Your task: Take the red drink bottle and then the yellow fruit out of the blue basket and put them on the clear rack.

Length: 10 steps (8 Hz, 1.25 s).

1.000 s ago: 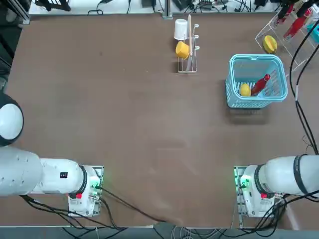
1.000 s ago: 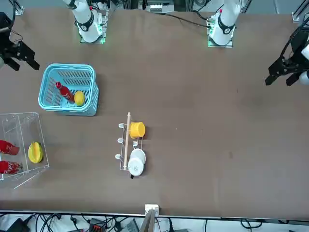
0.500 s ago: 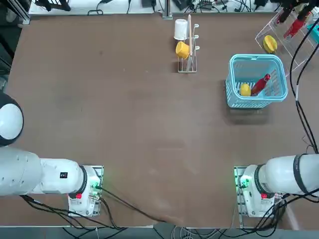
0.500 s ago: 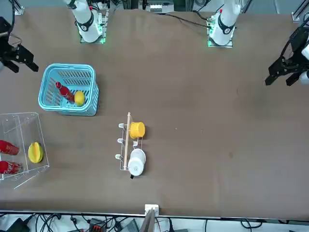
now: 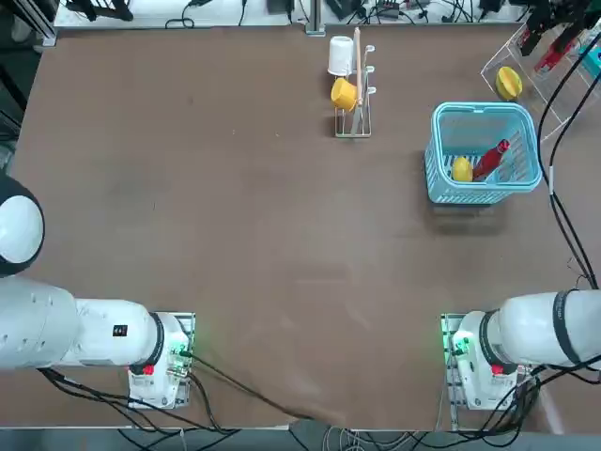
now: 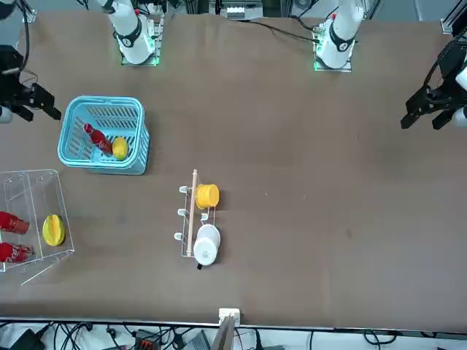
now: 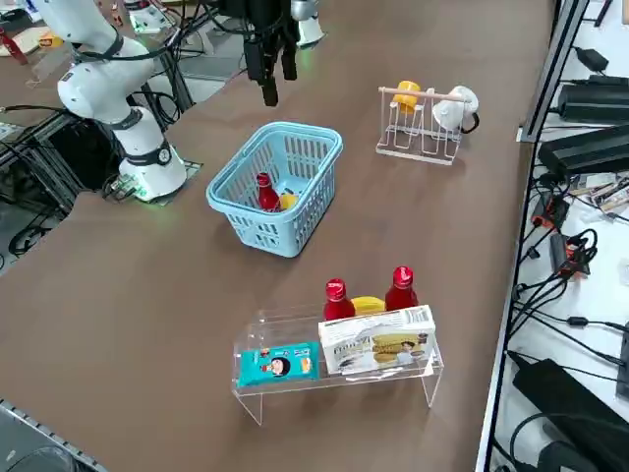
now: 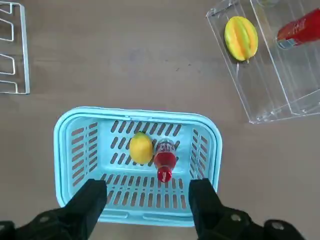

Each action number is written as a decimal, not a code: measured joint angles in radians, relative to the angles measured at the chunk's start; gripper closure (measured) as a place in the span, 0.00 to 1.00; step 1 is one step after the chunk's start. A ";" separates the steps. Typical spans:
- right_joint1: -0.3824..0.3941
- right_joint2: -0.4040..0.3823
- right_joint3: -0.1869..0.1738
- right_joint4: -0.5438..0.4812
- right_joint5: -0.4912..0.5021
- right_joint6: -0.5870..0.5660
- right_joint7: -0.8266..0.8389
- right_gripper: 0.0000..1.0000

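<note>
Brown surface (image 7: 118,324) carries the clear rack (image 7: 339,379) nearest in the right side view, then the blue basket (image 7: 280,187) holding the red drink bottle (image 7: 264,192) and yellow fruit (image 7: 288,201) side by side. Beyond and above hangs the right tool (image 7: 275,74), fingers apart and empty. Risk, I judge: descending off-centre, a finger could nudge the fruit or strike the rim.
</note>
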 joint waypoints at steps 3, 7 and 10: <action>-0.007 0.001 0.000 -0.049 0.000 0.052 0.000 0.00; -0.021 -0.005 0.000 -0.157 0.000 0.153 -0.001 0.00; -0.021 -0.041 0.000 -0.310 0.000 0.240 -0.002 0.00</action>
